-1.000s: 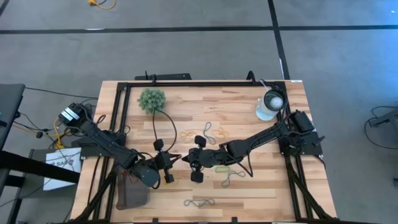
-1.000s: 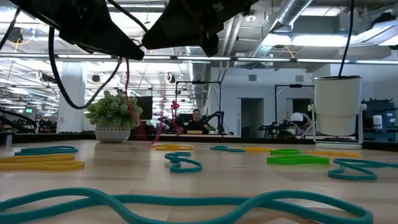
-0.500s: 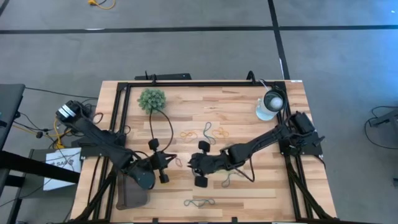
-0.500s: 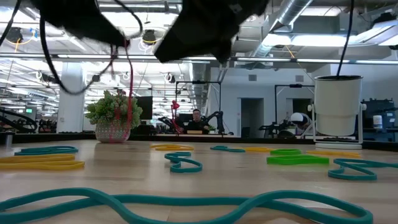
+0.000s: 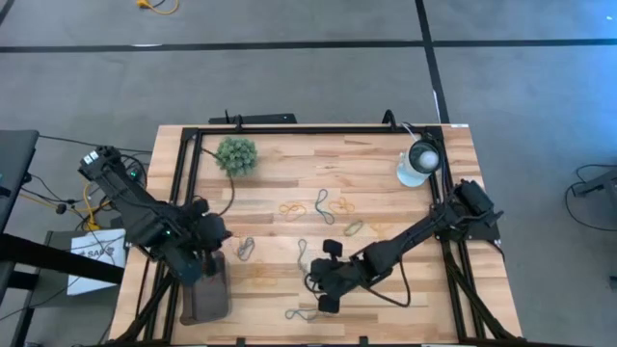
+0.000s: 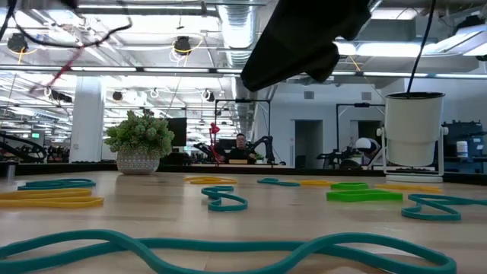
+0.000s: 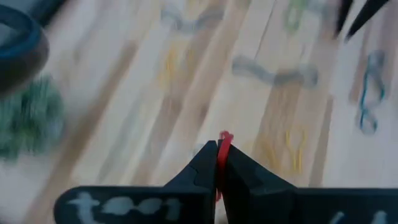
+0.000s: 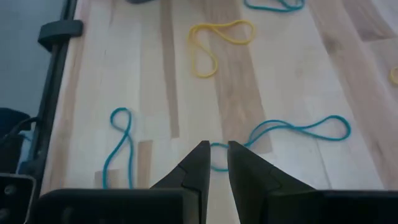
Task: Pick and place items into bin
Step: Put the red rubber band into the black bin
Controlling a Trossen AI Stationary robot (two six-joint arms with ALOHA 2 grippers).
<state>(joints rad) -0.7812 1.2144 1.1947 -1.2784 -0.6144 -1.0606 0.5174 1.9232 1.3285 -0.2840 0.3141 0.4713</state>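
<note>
At bench left: left tool (image 5: 204, 262), closed on a red band (image 7: 222, 149) pinched between its fingers, the loop's end showing just past the tips. Bin (image 5: 204, 301) lies just beyond the tool toward the bench's near edge, at the left corner; this arm is by far the nearer to it, and the coming release looks to turn on getting the tool over the bin's wall.

Bench centre: loose bands, grey (image 5: 245, 248), yellow (image 5: 290, 206), blue-grey (image 5: 322, 203), green (image 5: 354, 228), well apart from the bin.

Bench centre-right, near edge: right tool (image 5: 317, 289), jaws slightly parted, nothing held. A teal band (image 8: 292, 130) lies on the wood straight ahead of its tips, long axis running crosswise to the fingers.
</note>
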